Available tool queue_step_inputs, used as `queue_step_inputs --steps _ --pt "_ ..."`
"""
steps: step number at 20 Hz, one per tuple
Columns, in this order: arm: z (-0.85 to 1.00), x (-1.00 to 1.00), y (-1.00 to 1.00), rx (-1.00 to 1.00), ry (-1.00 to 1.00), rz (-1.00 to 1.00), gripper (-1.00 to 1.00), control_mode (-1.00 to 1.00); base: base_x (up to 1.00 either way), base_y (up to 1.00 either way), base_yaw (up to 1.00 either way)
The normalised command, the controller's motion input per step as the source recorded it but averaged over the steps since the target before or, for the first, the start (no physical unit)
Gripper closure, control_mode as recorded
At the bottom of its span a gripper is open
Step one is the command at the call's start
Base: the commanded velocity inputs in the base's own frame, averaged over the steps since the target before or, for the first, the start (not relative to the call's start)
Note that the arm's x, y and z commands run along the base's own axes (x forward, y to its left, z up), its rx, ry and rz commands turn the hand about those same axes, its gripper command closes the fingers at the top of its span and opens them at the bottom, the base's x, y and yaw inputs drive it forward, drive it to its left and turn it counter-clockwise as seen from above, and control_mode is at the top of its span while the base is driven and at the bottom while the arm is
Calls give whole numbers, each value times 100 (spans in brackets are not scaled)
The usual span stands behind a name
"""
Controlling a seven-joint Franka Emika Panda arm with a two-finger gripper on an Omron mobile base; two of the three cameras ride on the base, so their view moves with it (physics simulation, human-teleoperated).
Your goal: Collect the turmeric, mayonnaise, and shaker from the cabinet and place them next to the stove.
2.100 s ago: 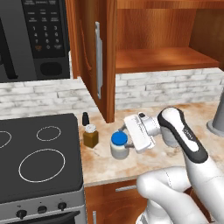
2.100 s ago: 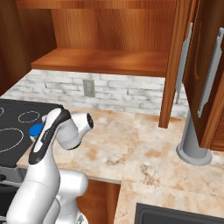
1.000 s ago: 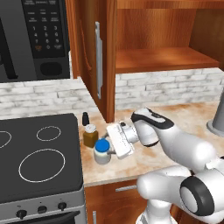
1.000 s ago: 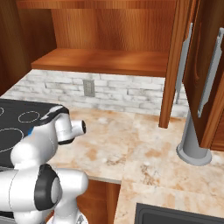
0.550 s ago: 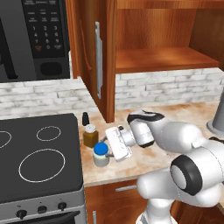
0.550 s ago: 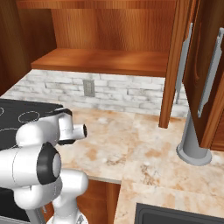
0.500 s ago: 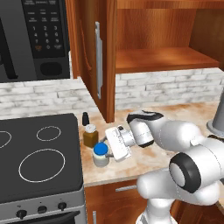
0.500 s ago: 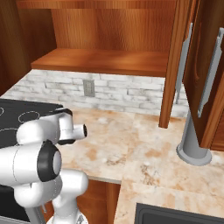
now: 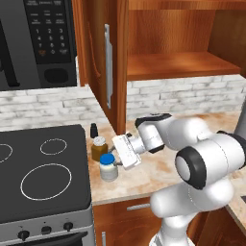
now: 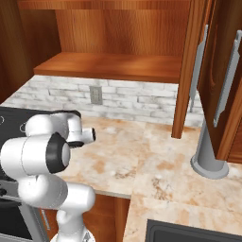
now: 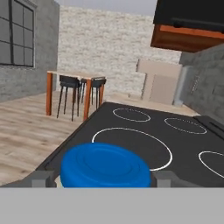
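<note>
The mayonnaise (image 9: 108, 167), a white jar with a blue lid, stands on the counter just right of the stove (image 9: 43, 168). My gripper (image 9: 114, 160) reaches it from the right, shut on it. In the hand view its blue lid (image 11: 106, 166) sits between my two fingertips (image 11: 41, 177), with the cooktop rings beyond. Behind the mayonnaise stands the turmeric (image 9: 99, 147), brown with a pale lid. The black shaker (image 9: 94, 129) is behind that, near the wall. The cabinet (image 9: 178, 65) above is open and its shelf is bare.
A black microwave (image 9: 43, 43) hangs over the stove. The open cabinet door with its silver handle (image 9: 107, 67) juts out above the jars. A grey post (image 10: 210, 151) stands on the counter to the right, and a dark sink corner (image 10: 189, 231) lies near the front.
Over two seconds my gripper carried the mayonnaise left and toward the counter's front, closer to the stove. In the last half second both have moved a little further left.
</note>
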Motion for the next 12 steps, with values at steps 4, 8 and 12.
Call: queue_step_inputs --steps 4,8,12 --pt "-28 -24 0 1 -6 6 -100 -100 0 0 0" --pt "-5 -56 0 1 -16 6 -100 -100 0 0 0" --pt "2 -22 -1 1 -11 3 -100 -100 0 0 0"
